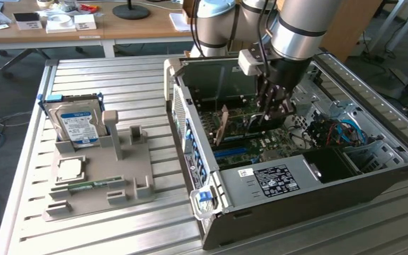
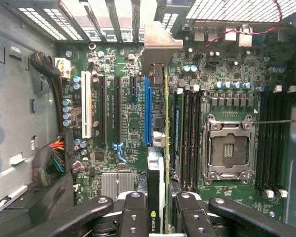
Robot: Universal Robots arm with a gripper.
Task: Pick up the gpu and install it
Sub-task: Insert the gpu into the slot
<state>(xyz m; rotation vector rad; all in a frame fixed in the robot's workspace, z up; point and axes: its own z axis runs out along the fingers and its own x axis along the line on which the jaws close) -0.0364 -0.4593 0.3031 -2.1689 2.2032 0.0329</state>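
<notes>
starting at the exterior view's left, a grey tray (image 1: 142, 159) on the slatted table (image 1: 27, 212) holds a blue-labelled hard drive (image 1: 76, 125) standing upright and a small memory stick (image 1: 91, 185) standing on its long edge, both well apart from the work. further right stands the open computer case (image 1: 317, 196), and the arm reaches down into it.

the gripper (image 1: 269, 114) is closed on the gpu (image 1: 224, 125), holding it on edge above the motherboard (image 2: 128, 123). in the wrist view the gripper (image 2: 160, 213) pinches the card from both faces. the gpu (image 2: 155, 187) runs away from it alongside the long blue slot (image 2: 147, 111), and its silver bracket (image 2: 160, 42) lies at the case's rear wall. to the right of the card lies the bare cpu socket (image 2: 228, 148).

i judge the pick-up done and the install step in hand: the card is inside the case, lined up with the slot or close to it. whether its lower edge has entered the slot cannot be told. seating it calls for a straight, even press along the slot's line, with the bracket meeting the rear opening without catching.
</notes>
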